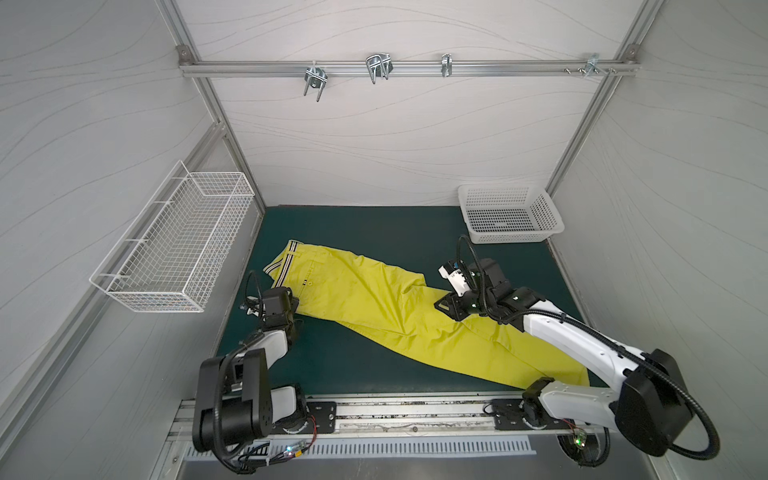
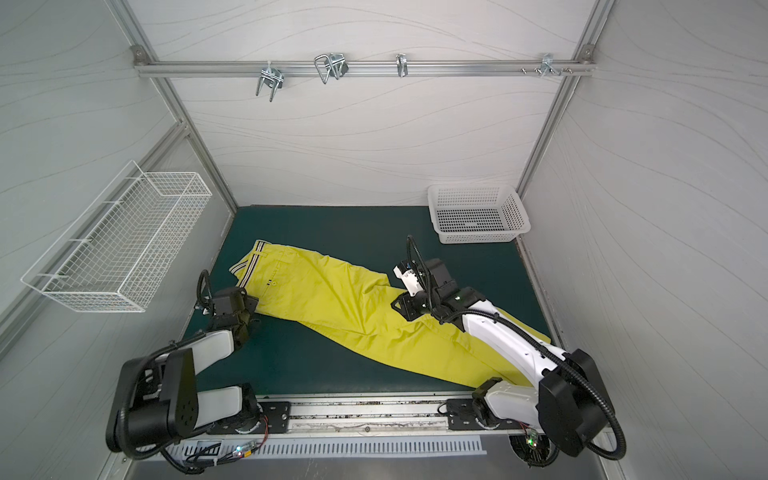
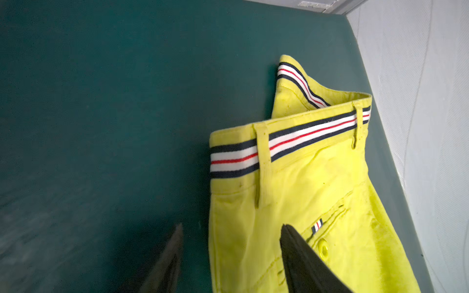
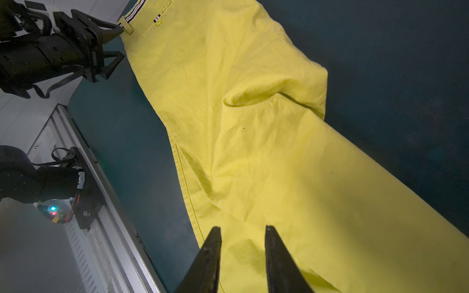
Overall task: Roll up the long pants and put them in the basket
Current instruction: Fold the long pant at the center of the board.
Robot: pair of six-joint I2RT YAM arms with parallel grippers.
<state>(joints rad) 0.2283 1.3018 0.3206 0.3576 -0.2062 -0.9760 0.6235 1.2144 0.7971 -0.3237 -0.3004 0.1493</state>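
The long pants (image 1: 374, 303) (image 2: 332, 299) lie flat on the green mat (image 1: 374, 232), bright yellow-green. The striped waistband (image 1: 286, 262) (image 3: 291, 142) is at the far left, and the legs run toward the near right under my right arm. My left gripper (image 1: 293, 305) (image 3: 232, 225) (image 4: 121, 41) is open at the near corner of the waist. One finger is over the mat and one over the fabric by the back-pocket button, with the pants' edge between them. My right gripper (image 1: 442, 305) (image 4: 242, 227) hangs over the upper legs (image 4: 253, 126), slightly open, nothing pinched.
A white plastic basket (image 1: 511, 237) stands at the far right corner of the mat. A white wire basket (image 1: 174, 249) hangs on the left wall. Metal hooks (image 1: 378, 68) hang from a rail on the back wall. The arms' base rail (image 1: 415, 415) runs along the mat's front edge.
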